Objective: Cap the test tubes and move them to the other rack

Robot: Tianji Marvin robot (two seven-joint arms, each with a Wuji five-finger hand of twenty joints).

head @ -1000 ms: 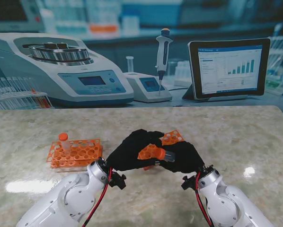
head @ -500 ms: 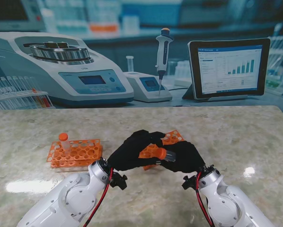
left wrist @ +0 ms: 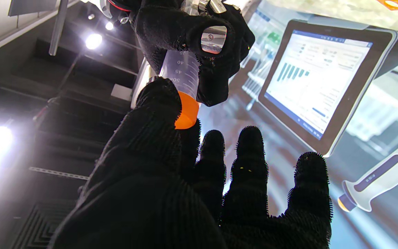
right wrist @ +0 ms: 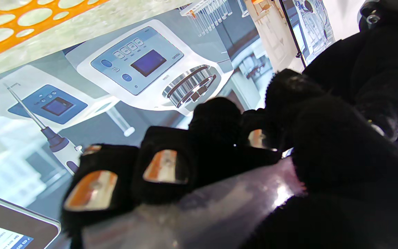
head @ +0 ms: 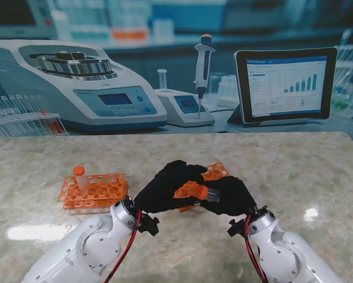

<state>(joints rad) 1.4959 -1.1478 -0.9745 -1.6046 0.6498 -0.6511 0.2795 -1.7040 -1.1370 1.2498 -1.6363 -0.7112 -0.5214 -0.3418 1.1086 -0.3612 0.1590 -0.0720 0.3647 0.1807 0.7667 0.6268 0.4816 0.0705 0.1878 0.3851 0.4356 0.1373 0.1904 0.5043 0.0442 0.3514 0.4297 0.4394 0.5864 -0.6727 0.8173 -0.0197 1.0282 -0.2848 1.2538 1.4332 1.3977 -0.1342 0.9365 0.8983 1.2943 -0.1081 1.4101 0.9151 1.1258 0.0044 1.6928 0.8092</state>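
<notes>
Both hands meet over the counter point(head: 283, 171) in front of me, above the near-centre orange rack point(head: 215, 173), which they mostly hide. Right hand point(head: 226, 197) has its fingers point(right wrist: 161, 166) wrapped round the clear body of a test tube point(head: 211, 194), tube lying roughly level and held off the counter; in the right wrist view the tube point(right wrist: 199, 207) sits across the palm under 4 curled fingers. Left hand point(head: 164, 188) is at the tube's capped end: thumb and first finger sit on the orange cap point(head: 200, 191), other fingers loosely spread and holding nothing else. Left wrist view shows the orange cap point(left wrist: 186, 114) touching the left thumb, the graduated tube point(left wrist: 181, 71) rising from it into the right hand point(left wrist: 192, 38); left hand point(left wrist: 192, 193) has 3 fingers apart beside the cap. Cannot tell whether the cap is fully seated. A second orange rack point(head: 94, 191) stands on the counter to the left, well apart from the hands, with 1 capped tube point(head: 80, 176) upright in its far-left corner; other holes look vacant. Behind the counter: a centrifuge point(head: 76, 82), a small unit with a pipette point(head: 203, 59) standing in it, a tablet point(head: 286, 82) showing a bar chart.
</notes>
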